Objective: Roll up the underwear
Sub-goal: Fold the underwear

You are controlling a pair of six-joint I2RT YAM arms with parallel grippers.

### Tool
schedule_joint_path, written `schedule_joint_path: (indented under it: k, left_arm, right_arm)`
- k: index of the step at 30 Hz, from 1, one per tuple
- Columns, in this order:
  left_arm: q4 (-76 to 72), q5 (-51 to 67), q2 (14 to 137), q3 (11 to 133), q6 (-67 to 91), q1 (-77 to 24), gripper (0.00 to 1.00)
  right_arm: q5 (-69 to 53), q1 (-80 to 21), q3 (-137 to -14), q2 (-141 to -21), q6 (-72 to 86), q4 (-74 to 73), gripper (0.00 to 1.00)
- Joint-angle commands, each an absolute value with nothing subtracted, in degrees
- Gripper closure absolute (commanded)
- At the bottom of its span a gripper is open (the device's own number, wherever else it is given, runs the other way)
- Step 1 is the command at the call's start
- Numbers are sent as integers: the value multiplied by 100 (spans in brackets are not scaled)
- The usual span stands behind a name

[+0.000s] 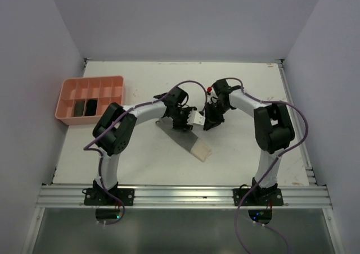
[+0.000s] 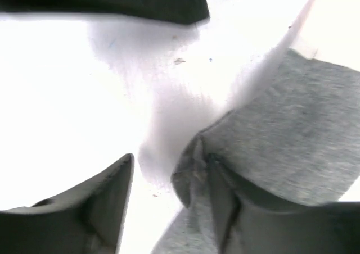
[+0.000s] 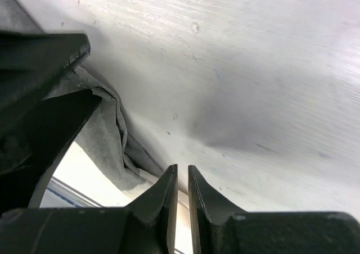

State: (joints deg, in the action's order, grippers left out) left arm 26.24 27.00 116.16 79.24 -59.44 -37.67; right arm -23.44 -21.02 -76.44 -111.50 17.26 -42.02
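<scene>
Light, limp and probably best pinched at its curled end, the grey-beige cloth underwear (image 1: 190, 140) lies flat on the white bench (image 1: 140, 158), trailing toward 5 o'clock from the left gripper (image 2: 169, 159), which is spread and empty, while the right gripper (image 3: 183, 174) is nearly closed, with nothing visibly held

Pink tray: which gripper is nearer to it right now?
Left. The left gripper is mid-table at the far end of the grey underwear, right of the tray. The right gripper is just beyond it, farther right.
</scene>
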Motion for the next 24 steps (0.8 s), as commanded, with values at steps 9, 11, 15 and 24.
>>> schedule_joint_path:
  k: [9, 11, 15, 24]
  left_arm:
    - [2462, 2163, 10820, 8420, -5424, -3841, 0]
    - [2356, 2057, 10565, 8481, -5247, -3841, 0]
    - [1855, 1566, 10135, 8323, -4458, -3788, 0]
    - [2873, 2546, 9976, 8078, -1653, -2805, 0]
  right_arm:
    - [-2768, -2092, -7778, -10029, 1441, -4614, 86]
    - [-2943, -2109, -7726, -9774, 1354, -4562, 87]
    - [-3137, -2337, -7550, -9571, 1336, -4412, 89]
    - [-3059, -3216, -6900, -9931, 1837, -3464, 94]
